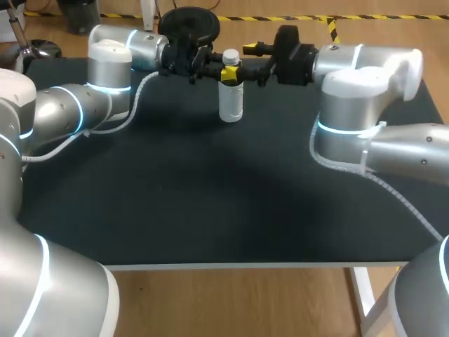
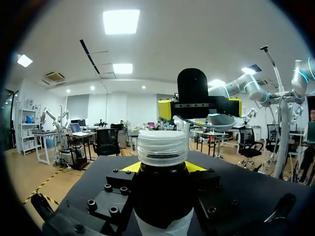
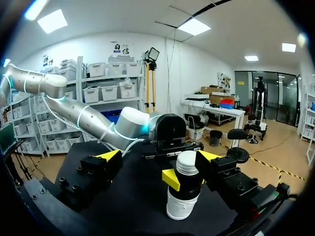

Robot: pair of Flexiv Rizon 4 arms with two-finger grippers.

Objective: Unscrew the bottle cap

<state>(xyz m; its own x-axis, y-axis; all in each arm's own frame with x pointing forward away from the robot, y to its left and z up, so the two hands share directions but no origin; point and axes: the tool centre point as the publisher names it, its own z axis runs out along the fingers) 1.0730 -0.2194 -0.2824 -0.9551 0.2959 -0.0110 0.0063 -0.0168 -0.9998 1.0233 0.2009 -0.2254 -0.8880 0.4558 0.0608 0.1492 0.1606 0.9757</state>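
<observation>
The bottle (image 1: pixel 231 102) stands upright on the black counter (image 1: pixel 210 203), in the upper middle of the head view. Its long axis is vertical and its ribbed, whitish cap (image 1: pixel 231 56) points straight up. A dark band (image 3: pixel 186 189) wraps the bottle just under the cap, and the lower body is white; any print on it is too small to read.

The left pincer (image 1: pixel 226 73) comes in level from the upper left of the frame and is closed on the dark band. The left wrist view shows a yellow tip at each side of the band, with the bottle filling the gap between the fingers.

The right pincer (image 1: pixel 254 62) comes in from the upper right at cap height, spread wide. In its own wrist view the bottle stands between its fingers, closer to one of them, and whether that finger touches the bottle cannot be told.
</observation>
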